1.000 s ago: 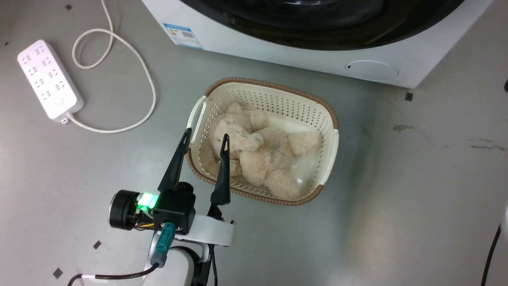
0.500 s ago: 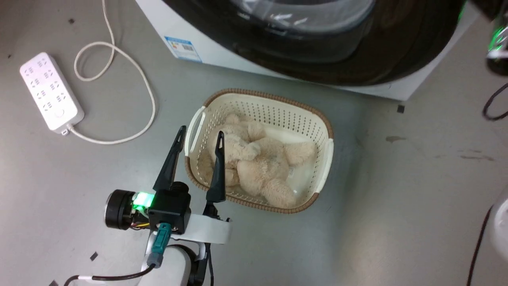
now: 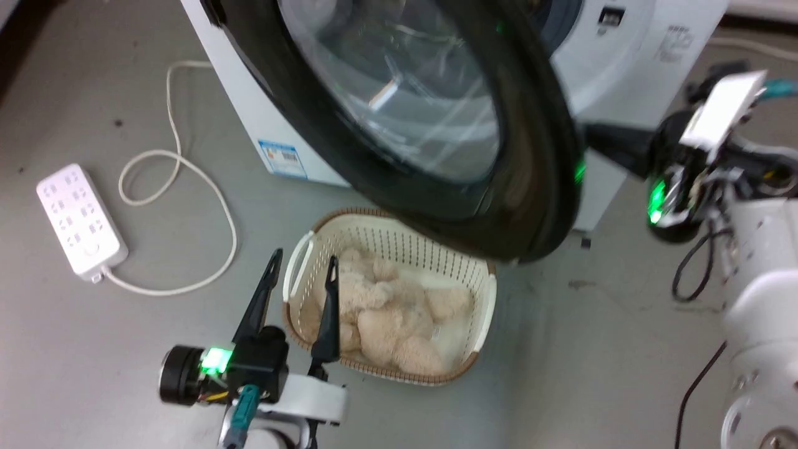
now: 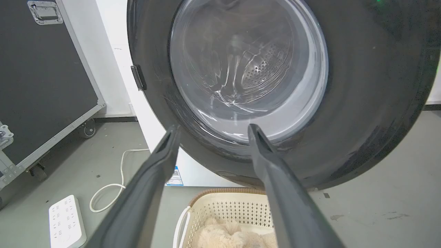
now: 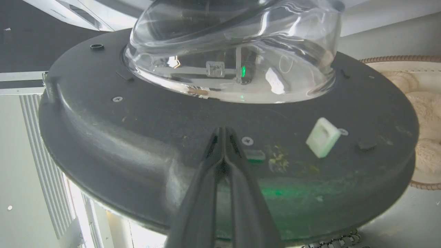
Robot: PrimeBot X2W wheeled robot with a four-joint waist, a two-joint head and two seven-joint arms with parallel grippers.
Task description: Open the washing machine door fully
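The washing machine door [image 3: 523,187], a wide glossy black rim around a clear glass bowl [image 3: 405,93], stands partly swung out from the white washing machine [image 3: 629,68]. My right gripper [image 3: 597,140] reaches in from the right behind the door's free edge. In the right wrist view this gripper [image 5: 223,130] is shut, its tips against the door's dark inner face [image 5: 137,137] below the glass bulge. My left gripper [image 3: 305,255] hangs open and holds nothing, low in front of the door's outer side [image 4: 361,103], above a basket.
A cream basket [image 3: 483,312] with a beige plush toy [image 3: 386,312] sits on the floor under the door. A white power strip [image 3: 81,218] and its looped cable [image 3: 187,181] lie to the left. A black wheeled case [image 4: 41,86] stands left of the machine.
The head camera has tilted up. The door has swung further out from the machine, and my right gripper has come into view behind its edge. The left gripper stays open over the basket.
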